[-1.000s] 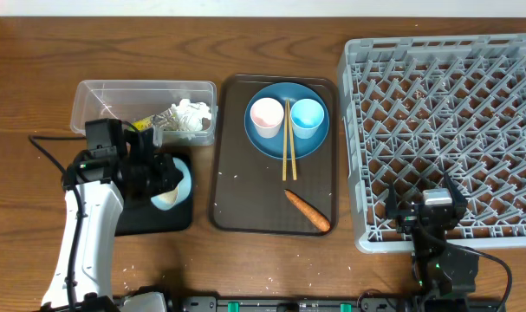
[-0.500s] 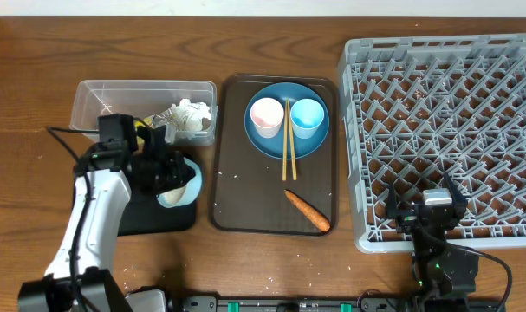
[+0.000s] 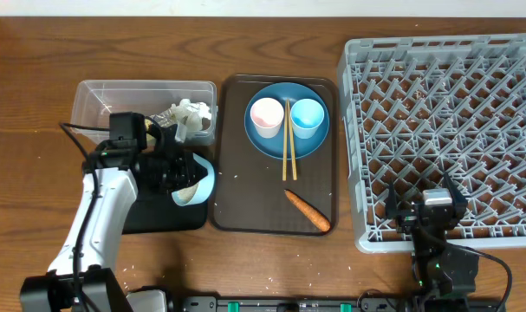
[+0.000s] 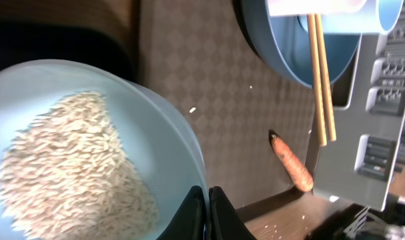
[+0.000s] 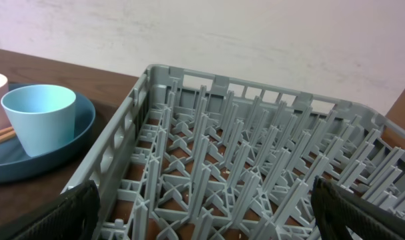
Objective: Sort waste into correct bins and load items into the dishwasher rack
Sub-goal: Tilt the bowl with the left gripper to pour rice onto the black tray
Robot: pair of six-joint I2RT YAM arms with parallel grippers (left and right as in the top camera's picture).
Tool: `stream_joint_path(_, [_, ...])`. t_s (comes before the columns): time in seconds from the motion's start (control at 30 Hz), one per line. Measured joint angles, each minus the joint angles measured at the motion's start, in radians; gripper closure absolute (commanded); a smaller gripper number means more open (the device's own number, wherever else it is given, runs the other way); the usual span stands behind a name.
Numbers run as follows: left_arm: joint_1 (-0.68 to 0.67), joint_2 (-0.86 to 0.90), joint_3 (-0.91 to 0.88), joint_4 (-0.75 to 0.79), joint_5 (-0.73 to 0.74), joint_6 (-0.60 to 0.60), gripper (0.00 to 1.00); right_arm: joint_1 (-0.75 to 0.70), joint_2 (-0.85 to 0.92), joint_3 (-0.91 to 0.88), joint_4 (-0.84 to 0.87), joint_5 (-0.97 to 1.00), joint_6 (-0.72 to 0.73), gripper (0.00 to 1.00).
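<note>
My left gripper [image 3: 181,175] is shut on the rim of the pale blue bowl [image 3: 207,173], which holds white rice [image 4: 62,167] and hangs tilted over the right edge of the black tray [image 3: 154,221]. In the left wrist view the fingers [image 4: 205,210] pinch the bowl's rim [image 4: 169,133]. The clear tub [image 3: 98,100] holds crumpled white paper [image 3: 191,115]. The blue plate [image 3: 271,143] carries a white-pink cup [image 3: 266,115], a light blue cup [image 3: 307,115] and chopsticks [image 3: 288,147]. A carrot [image 3: 308,211] lies on the brown tray. My right gripper [image 5: 205,213] is open over the grey rack [image 3: 444,130].
The brown serving tray [image 3: 232,208] lies between the black tray and the rack. A few rice grains are scattered on the table near the front edge [image 3: 133,276]. The rack's lattice [image 5: 255,167] fills the right wrist view.
My left gripper has carried the bowl to the right, from over the right part of the black tray to its right edge beside the brown tray. The right arm has not moved.
</note>
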Motion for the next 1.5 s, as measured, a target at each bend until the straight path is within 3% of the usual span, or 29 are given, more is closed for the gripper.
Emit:
stream_joint_path(0.37, [0.187,-0.149,0.001,-0.023,0.034,-0.023,0.94,0.000,0.000,0.000,0.000,0.000,0.000,0.01])
stream_joint_path(0.9, [0.558,-0.066,0.001,-0.028,0.576,0.008,0.94,0.000,0.000,0.000,0.000,0.000,0.000,0.01])
stream_joint_path(1.5, [0.597,-0.034,0.001,-0.028,0.815,-0.031,0.94,0.000,0.000,0.000,0.000,0.000,0.000,0.01])
